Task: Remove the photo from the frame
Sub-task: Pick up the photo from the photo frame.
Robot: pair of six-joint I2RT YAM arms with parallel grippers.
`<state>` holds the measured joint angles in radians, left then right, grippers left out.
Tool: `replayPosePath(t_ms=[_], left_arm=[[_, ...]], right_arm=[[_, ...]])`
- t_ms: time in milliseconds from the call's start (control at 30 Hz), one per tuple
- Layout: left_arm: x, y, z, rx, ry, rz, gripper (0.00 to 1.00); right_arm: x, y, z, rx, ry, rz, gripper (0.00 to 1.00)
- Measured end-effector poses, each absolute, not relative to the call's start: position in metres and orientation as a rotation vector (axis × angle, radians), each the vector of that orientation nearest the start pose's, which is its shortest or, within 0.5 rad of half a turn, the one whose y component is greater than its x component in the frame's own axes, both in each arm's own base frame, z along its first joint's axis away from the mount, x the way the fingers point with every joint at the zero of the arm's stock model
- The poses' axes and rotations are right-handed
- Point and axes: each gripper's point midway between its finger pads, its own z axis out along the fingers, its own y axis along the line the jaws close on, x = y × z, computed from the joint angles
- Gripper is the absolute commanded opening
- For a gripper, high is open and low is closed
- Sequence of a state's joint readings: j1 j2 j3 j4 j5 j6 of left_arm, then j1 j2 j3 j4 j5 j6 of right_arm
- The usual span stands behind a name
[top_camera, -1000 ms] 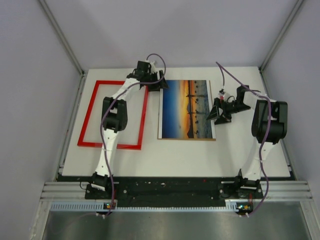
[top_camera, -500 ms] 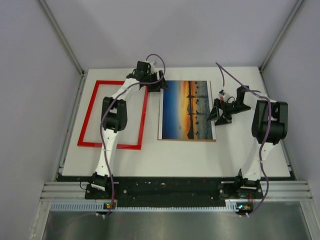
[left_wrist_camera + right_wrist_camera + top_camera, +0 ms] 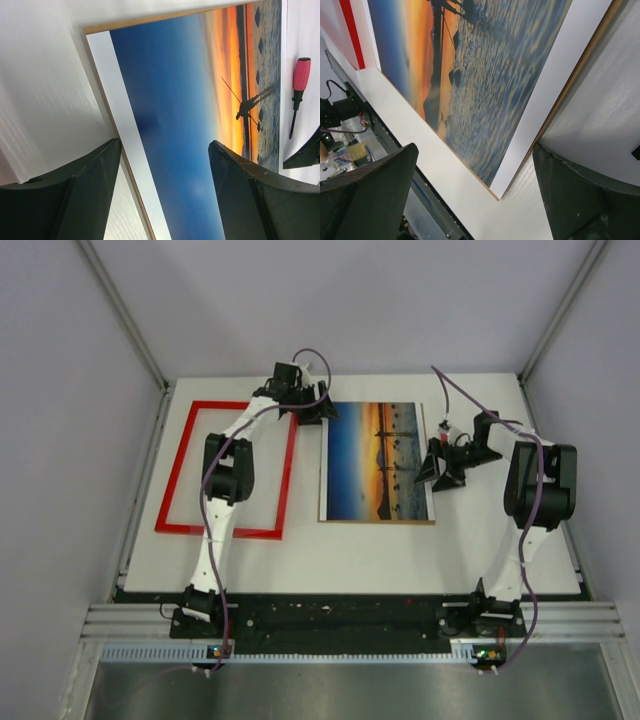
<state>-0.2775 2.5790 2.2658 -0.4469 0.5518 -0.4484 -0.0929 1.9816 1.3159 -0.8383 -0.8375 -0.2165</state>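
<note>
The photo (image 3: 378, 461), an orange-and-blue sunset print with a white edge, lies flat mid-table on a brown backing board (image 3: 150, 20) whose thin edge shows around it. The red frame (image 3: 225, 468) lies to its left, apart from the photo, with bare table inside it. My left gripper (image 3: 312, 411) is open at the photo's far left corner; in the left wrist view the photo (image 3: 185, 100) and its white edge pass between the left gripper's (image 3: 165, 150) fingers. My right gripper (image 3: 436, 476) stands open at the photo's right edge, short of its near right corner (image 3: 495, 192).
A small screwdriver (image 3: 443, 427) with a red handle (image 3: 301, 74) lies on the table just right of the photo's far end, close to the right arm. Grey walls close in the table on three sides. A red strip of the frame (image 3: 351, 35) shows beyond the photo.
The photo with its board has slid a little to the right and toward the near edge. Both grippers have stayed open and hardly moved.
</note>
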Motion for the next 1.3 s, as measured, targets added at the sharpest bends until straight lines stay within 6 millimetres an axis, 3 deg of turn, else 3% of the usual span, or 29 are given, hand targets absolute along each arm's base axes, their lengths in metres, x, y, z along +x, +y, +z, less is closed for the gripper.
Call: replayPosePath(t_ms=[533,667,1100,1167,1300], left_arm=[[0.567,-0.283,0.070,0.051,2.392,-1.060,0.71],[0.569,-0.283,0.078,0.047,2.372,-1.071,0.61],[0.578,-0.279,0.092,0.037,2.311,-1.084,0.05],[0.578,-0.280,0.093,0.036,2.310,-1.091,0.00],[0.578,-0.280,0.093,0.029,2.309,-1.096,0.00]], right_arm=[[0.337,0.086,0.048,-0.210,2.746,1.090,0.93],[0.336,0.086,0.048,-0.203,2.750,1.087,0.93],[0.334,0.086,0.048,-0.193,2.762,1.090,0.93],[0.334,0.086,0.048,-0.193,2.762,1.091,0.93],[0.334,0.086,0.048,-0.193,2.763,1.091,0.93]])
